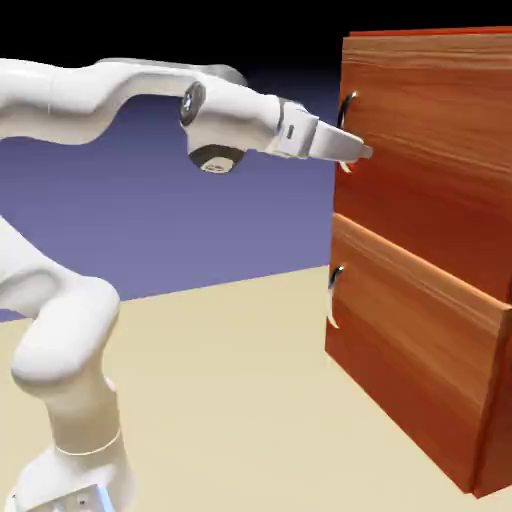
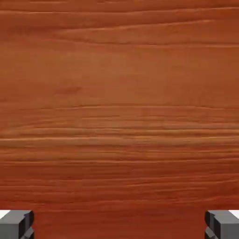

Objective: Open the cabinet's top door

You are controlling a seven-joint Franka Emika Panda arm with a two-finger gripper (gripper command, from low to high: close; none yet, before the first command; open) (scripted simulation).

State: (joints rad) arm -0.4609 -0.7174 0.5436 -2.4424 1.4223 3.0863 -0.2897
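Observation:
The reddish-brown cabinet point(image 1: 470, 450) stands at the exterior view's right. Its top door point(image 1: 440, 120) is flush and carries a curved silver handle point(image 1: 347, 105) at its left edge. My gripper point(image 1: 358, 152) reaches level toward that edge, its tips right at the lower part of the handle; contact cannot be told. In the hand view the door's wood grain point(image 2: 119, 102) fills the picture. My gripper point(image 2: 119, 226) is open there, with the grey fingertips point(image 2: 16, 224) far apart in the bottom corners and nothing between them. No handle shows in that view.
Below the top door sits the lighter lower panel point(image 1: 420, 340) with its own silver handle point(image 1: 333, 292). The tan floor point(image 1: 230, 400) stretches between the robot's base and the cabinet.

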